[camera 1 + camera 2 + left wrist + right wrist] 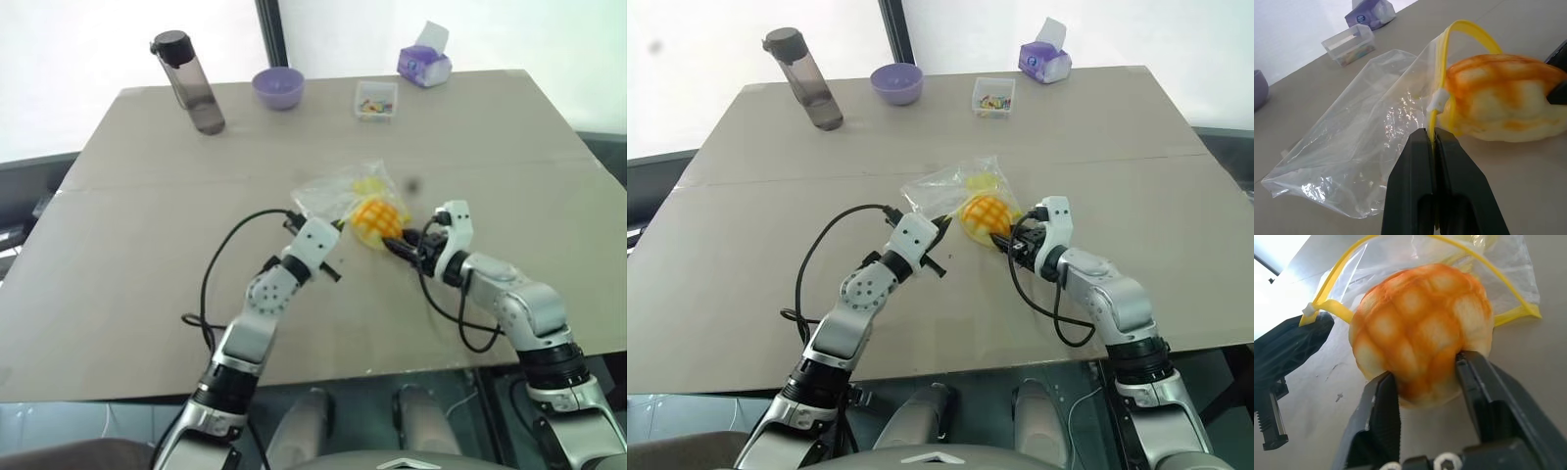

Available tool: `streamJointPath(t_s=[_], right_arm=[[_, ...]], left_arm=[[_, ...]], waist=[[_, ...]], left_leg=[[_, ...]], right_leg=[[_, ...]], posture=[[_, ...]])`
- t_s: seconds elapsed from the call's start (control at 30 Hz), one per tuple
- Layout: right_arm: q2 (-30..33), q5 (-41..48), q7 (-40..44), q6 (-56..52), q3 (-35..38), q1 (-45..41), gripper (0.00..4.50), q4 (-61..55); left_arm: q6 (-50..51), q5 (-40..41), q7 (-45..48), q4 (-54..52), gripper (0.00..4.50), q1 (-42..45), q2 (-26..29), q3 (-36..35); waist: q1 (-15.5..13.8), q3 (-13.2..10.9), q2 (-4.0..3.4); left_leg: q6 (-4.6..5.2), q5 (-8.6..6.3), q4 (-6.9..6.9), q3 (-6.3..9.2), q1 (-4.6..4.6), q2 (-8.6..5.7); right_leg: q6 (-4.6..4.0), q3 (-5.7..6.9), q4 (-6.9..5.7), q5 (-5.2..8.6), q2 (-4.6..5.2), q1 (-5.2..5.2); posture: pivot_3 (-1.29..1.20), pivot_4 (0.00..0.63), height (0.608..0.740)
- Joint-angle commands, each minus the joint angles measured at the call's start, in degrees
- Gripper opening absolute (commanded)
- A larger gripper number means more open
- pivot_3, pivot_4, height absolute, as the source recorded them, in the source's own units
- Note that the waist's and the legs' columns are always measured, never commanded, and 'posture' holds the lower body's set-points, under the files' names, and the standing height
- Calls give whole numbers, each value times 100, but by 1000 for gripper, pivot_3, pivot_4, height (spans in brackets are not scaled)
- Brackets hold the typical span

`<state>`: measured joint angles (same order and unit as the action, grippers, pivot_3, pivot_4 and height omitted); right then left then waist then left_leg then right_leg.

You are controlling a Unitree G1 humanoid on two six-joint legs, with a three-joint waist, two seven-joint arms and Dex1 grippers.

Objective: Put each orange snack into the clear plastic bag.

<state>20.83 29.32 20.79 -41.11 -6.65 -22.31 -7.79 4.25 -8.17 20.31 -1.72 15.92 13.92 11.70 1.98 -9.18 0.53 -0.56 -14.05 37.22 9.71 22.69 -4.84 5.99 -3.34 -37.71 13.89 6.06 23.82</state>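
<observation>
Nearest robot, right gripper (1427,377) had fingers clamped on orange snack (1422,330), bun sat right at mouth of clear plastic bag (1356,161). Left gripper (1435,139) pinched shut on bag's yellow seal strip (1449,58), holding mouth open just beside bun. Bag body stretched away past bun, so push goes straight in, I'd guess. Bun round, yellow-orange, darker crosshatch grid on top.

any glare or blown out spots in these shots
Left and right eye views: the backdrop beyond the table is washed out white. Left wrist view: bright glints on the clear plastic bag, upper left corner overexposed. Right wrist view: orange snack evenly lit.
</observation>
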Motion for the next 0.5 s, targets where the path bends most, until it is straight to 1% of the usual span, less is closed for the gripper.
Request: streamJointPath(t_s=[0.03,0.07,0.33,0.5], right_arm=[[-124,7,1,-3,235,-142,332,-181],[-148,8,0,-28,254,-159,76,-212],[-306,48,-9,-139,359,-389,76,-385],[-385,136,17,-388,439,-599,76,-410]], left_arm=[[-98,-21,33,-321,0,-47,46,20],[-99,-20,35,-328,0,-55,53,20],[-203,-96,92,-294,0,-91,118,97],[-450,-245,200,-277,0,-69,229,245]], waist=[[5,0,0],[4,0,0],[12,0,0],[9,0,0]], left_leg=[[0,0,0,0,0,0],[0,0,0,0,0,0],[1,0,0,0,0,0],[0,0,-1,1,0,0]], right_leg=[[0,0,0,0,0,1],[0,0,-1,0,0,1],[0,0,-1,0,0,1],[0,0,0,0,0,1]], posture=[[0,150,740],[0,150,740],[0,150,740],[0,150,740]])
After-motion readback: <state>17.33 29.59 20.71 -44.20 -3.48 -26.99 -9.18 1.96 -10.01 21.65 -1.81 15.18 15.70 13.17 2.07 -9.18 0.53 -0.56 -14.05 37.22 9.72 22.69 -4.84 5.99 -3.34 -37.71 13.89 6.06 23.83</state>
